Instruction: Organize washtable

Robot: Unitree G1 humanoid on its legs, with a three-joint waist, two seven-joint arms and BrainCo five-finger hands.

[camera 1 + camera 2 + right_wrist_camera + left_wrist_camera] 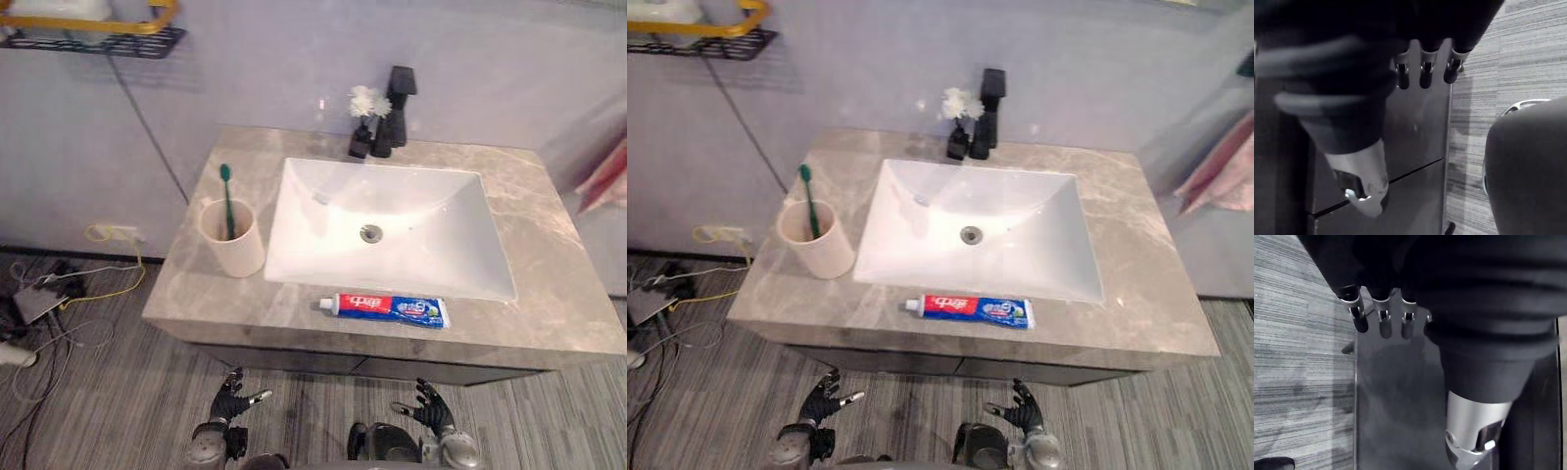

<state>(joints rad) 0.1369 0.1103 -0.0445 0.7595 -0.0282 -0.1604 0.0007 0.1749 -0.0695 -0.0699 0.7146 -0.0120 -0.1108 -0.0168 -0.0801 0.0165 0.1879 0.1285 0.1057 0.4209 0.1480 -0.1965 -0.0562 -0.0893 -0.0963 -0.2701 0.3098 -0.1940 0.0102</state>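
Note:
A toothpaste tube (384, 307), red and blue with a white cap, lies flat on the marble washtable (568, 294) along its front edge, just in front of the white sink (392, 225). A cream cup (233, 238) stands left of the sink with a green toothbrush (227, 198) upright in it. My left hand (231, 398) hangs low below the counter's front at the left, fingers relaxed and holding nothing. My right hand (429, 407) hangs the same way at the right, open and empty. In the wrist views the left hand's fingers (1382, 318) and the right hand's fingers (1425, 73) point at the dark cabinet front.
A black faucet (397, 103) and a small black vase of white flowers (364, 122) stand behind the sink. A wall shelf with a yellow rail (88, 29) is at the upper left. Cables and a power strip (39, 299) lie on the floor at the left. A pink towel (609, 176) hangs at the right.

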